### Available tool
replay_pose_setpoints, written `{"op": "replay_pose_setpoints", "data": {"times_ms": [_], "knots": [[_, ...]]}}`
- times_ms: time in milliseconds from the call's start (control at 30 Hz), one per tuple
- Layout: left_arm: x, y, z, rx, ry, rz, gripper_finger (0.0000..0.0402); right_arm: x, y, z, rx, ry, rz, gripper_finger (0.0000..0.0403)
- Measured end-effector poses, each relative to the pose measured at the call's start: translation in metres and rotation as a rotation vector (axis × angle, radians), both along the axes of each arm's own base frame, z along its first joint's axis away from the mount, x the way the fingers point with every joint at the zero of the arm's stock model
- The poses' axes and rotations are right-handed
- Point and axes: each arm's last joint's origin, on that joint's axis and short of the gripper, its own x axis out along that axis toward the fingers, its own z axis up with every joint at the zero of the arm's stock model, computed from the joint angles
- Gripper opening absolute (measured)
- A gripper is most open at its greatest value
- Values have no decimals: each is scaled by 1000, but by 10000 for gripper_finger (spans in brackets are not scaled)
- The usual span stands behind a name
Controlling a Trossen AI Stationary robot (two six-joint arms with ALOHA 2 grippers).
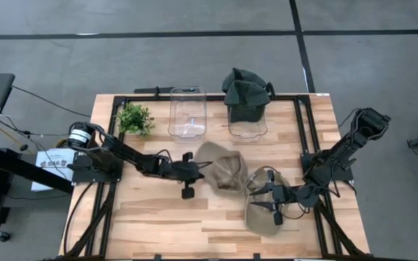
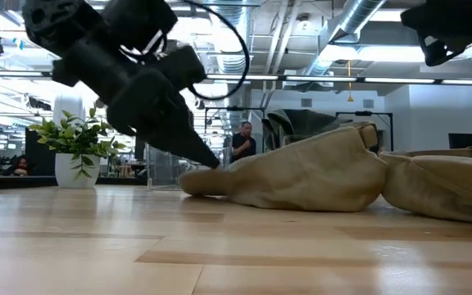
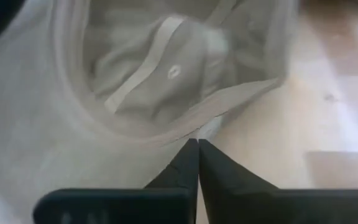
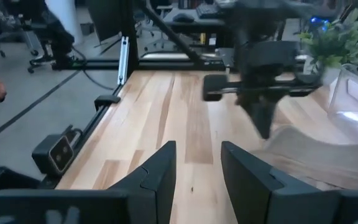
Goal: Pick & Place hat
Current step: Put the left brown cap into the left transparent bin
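Tan cloth hat [image 1: 223, 171] looks light, soft and floppy, best pinched at the brim edge, where the left hand [image 1: 194, 171] is closed beside it; right hand [image 1: 271, 201] apart, empty.

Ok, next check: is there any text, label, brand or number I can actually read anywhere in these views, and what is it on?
None can be read with confidence.
White label by the left arm's base, high view: dark printed lettering, too small to read.
Tan hat, bins, plant pot and tabletop: no lettering shows.
Room behind the table, low view: no legible signs.
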Motion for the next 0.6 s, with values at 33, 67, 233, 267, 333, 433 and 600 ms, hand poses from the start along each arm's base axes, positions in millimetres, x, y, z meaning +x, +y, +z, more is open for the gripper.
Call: {"op": "replay_pose_setpoints", "data": {"times_ms": [33, 67, 233, 267, 333, 433, 600], "knots": [[0, -5, 1, 0, -15, -2, 4, 0, 0, 1, 5, -9, -11, 118], [-1, -10, 3, -1, -32, -1, 4, 0, -1, 2, 7, -18, -29, 118], [-8, -30, 17, 32, -121, 18, 3, 1, -3, 3, -3, -43, -122, 118], [-10, -34, 21, 38, -135, 19, 3, 1, -4, 3, -6, -46, -136, 118], [-14, -40, 30, 42, -164, 20, 3, 1, -4, 3, -8, -48, -149, 118], [-20, -45, 41, 44, -182, -8, 3, 1, -4, 3, -8, -48, -149, 118], [-25, -43, 50, 51, -178, -11, 8, 1, -4, 3, -8, -48, -148, 118]]}}
